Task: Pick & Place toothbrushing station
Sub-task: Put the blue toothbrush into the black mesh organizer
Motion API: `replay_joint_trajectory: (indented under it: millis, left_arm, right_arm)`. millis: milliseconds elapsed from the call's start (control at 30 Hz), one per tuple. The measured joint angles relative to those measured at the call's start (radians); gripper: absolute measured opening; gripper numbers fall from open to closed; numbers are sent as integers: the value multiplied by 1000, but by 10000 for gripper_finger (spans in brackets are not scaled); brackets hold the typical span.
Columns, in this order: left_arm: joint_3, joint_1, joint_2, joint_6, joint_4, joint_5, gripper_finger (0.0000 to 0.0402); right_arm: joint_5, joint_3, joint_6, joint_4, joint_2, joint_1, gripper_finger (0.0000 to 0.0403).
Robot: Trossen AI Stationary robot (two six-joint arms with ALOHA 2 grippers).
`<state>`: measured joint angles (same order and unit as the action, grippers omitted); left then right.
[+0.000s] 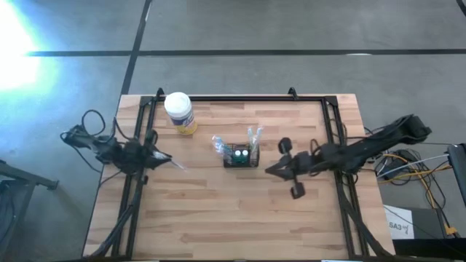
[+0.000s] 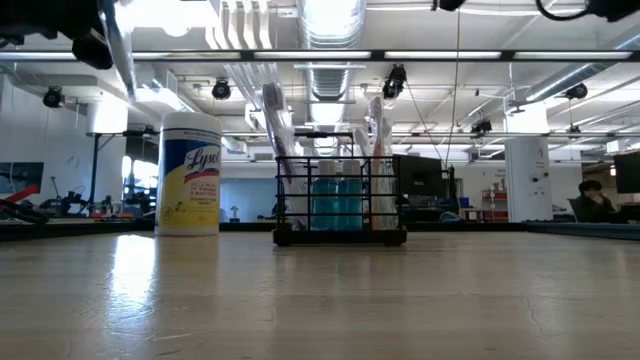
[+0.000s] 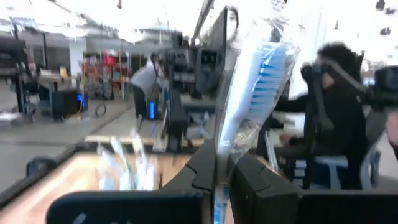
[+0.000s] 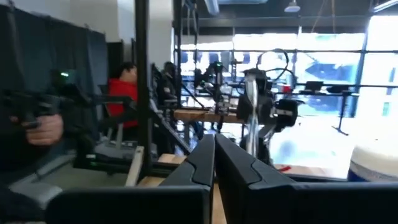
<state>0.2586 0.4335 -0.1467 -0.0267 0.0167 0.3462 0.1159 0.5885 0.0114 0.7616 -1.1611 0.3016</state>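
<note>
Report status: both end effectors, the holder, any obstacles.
Left end effector shut on toothbrush. Right end effector shut, empty. Holder mid-table. Jar clear.

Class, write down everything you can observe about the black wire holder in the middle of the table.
The black wire holder is a small rectangular basket of thin dark bars, see-through, with a solid-looking base. It stands upright and level on the wooden table, near its centre, to one side of the white-lidded wipes canister and apart from it. Inside are blue bottles and wrapped toothbrushes that rise above its rim. Neither gripper touches it.
</note>
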Motion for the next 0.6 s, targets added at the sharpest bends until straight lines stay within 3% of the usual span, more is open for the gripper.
replay_joint_trajectory:
  millis: [233, 600]
  left_arm:
    - [-2, 0, 86, 63, -35, 22, 20]
    - [-3, 0, 105, 79, -44, 34, 20]
  right_arm:
    - [-48, -164, -43, 12, 207, 0, 8]
    - [-17, -387, 4, 111, 548, -1, 8]
